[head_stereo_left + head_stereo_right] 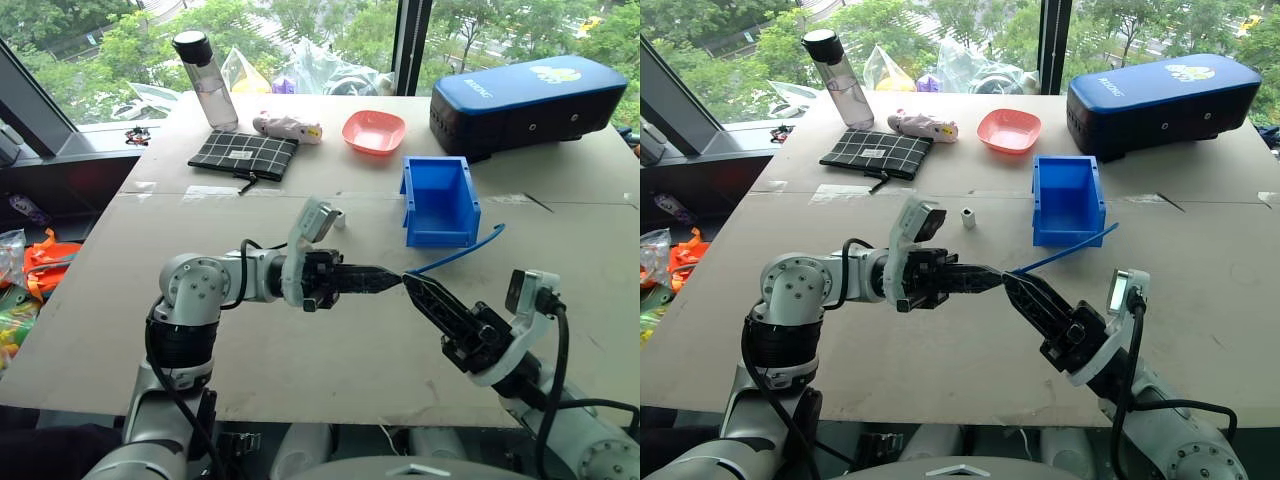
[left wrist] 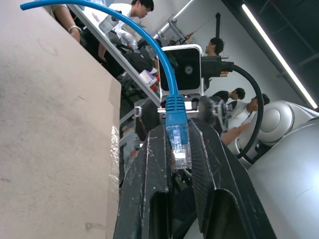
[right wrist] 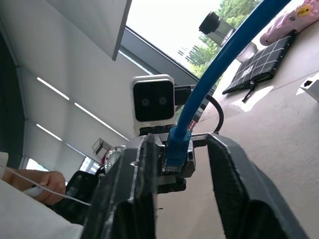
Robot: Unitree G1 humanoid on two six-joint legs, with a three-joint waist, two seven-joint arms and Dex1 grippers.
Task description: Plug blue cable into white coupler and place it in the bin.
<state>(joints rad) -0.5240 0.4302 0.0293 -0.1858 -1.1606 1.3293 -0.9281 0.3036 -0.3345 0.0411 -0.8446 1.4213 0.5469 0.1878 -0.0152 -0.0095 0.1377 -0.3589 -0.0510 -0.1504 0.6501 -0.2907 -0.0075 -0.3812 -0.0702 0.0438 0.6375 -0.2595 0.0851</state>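
Here, line by line:
Landmark: the bright blue rectangular plastic bin (image 1: 437, 236), standing open on the table.
Cable: the thin light-blue network cable (image 1: 460, 252) is held in the air in front of the bin. It runs from the grippers up to a free end just off the bin's near right corner.
Left gripper: the black two-fingered left gripper (image 1: 395, 279) is clamped on the cable's clear plug (image 2: 179, 144), in front of the bin and pointing across to the right.
Right gripper: the right gripper (image 1: 412, 283) meets it tip to tip at that plug. It is not yet closed on the plug.
Coupler: the tiny white boxy plastic coupler (image 1: 967, 217) stands on the table, just left of the bin, in neither gripper.
Plug axis: it lies along the left fingers, clear tip turned back toward that wrist.
Deciding relation: the coupler lies beyond and left of the plug, so the left arm is nearer. The plug tip likely needs freeing first.
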